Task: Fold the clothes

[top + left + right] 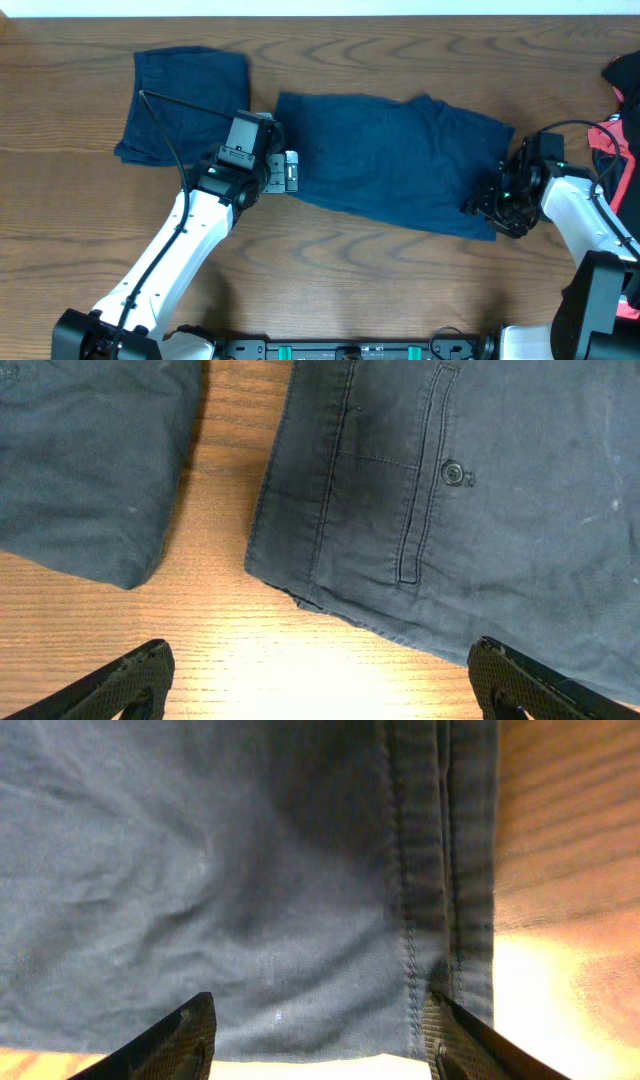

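The clothes, dark navy shorts (390, 160), lie flat across the middle of the table, in a long band. In the left wrist view their waistband end (480, 490) shows a welt pocket with a button (453, 472). My left gripper (290, 172) sits just off the shorts' left end. It (320, 685) stands open, with only bare wood between its fingers (130, 680). My right gripper (490, 210) is at the shorts' right front corner. Its jaws (320, 1040) stand apart over the stitched hem (440, 870), with cloth lying flat between the fingers (170, 1045) and no pinch showing.
A second dark blue garment (185, 105), folded, lies at the back left, a narrow strip of wood (225, 560) apart from the shorts. A red-and-black garment (620, 110) lies at the right edge, behind my right arm. Bare wood (360, 280) runs along the front.
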